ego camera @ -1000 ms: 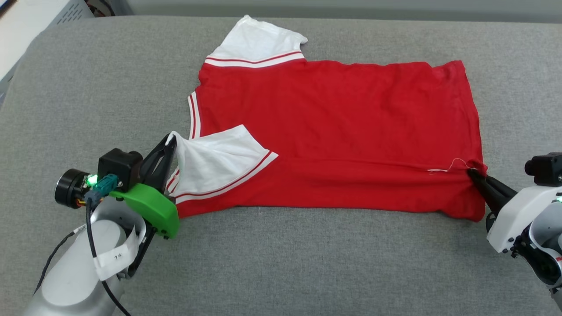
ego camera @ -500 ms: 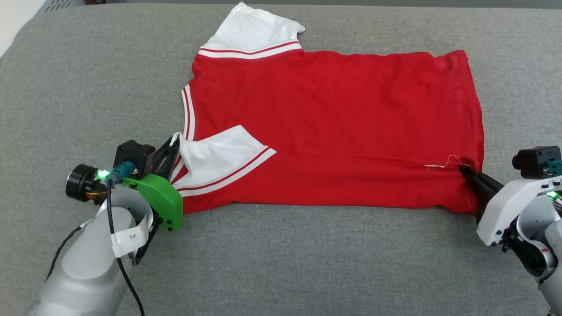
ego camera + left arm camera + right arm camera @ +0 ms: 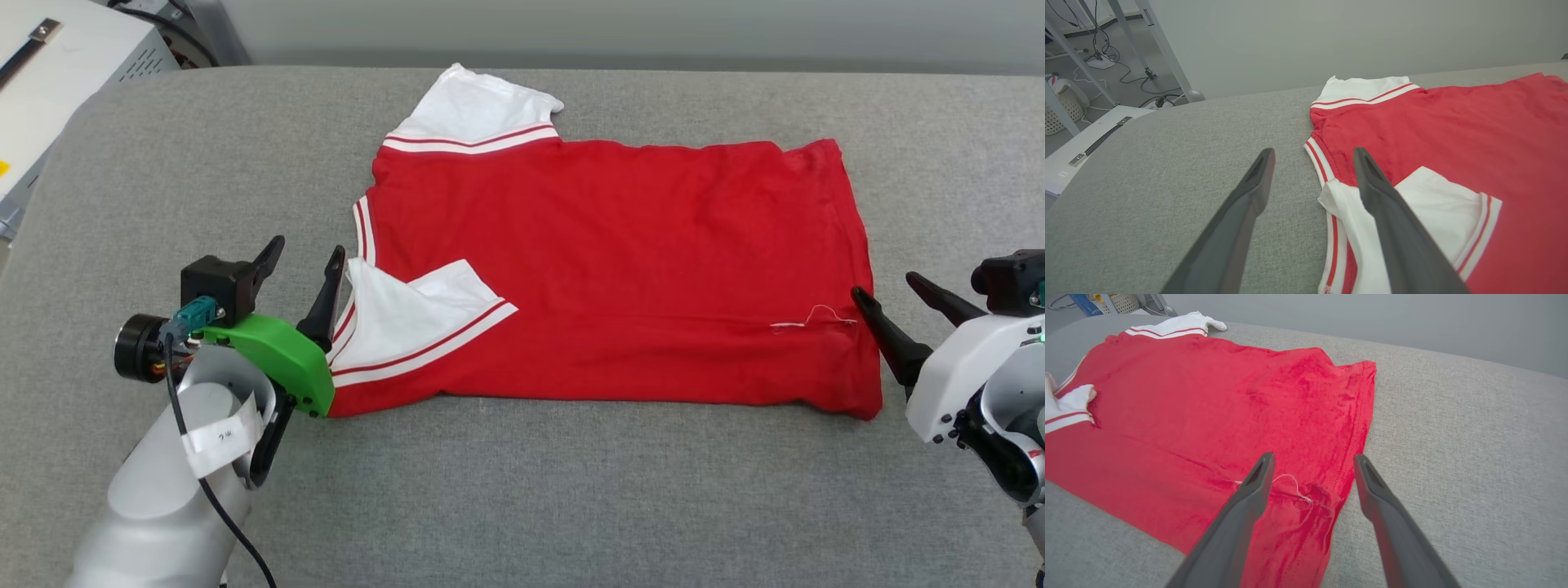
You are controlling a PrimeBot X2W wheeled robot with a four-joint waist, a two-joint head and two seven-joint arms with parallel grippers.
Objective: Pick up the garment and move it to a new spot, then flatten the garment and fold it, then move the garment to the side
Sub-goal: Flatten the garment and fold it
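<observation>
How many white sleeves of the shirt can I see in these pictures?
2. The far sleeve sticks out at the far edge of the garment; the near sleeve is folded onto the red body, beside the open left claw.

The garment (image 3: 620, 269) is soft, matt cloth; the table (image 3: 522, 490) wears coarse grey woven fabric. Fingers (image 3: 1241, 212) of the left gripper (image 3: 307, 247) look matt, probably plastic.

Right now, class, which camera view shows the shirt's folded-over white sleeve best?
The head view: the folded sleeve lies nearly whole on the garment. The left wrist view has it close but partly behind the left gripper. The right wrist view catches its end at the picture's edge.
</observation>
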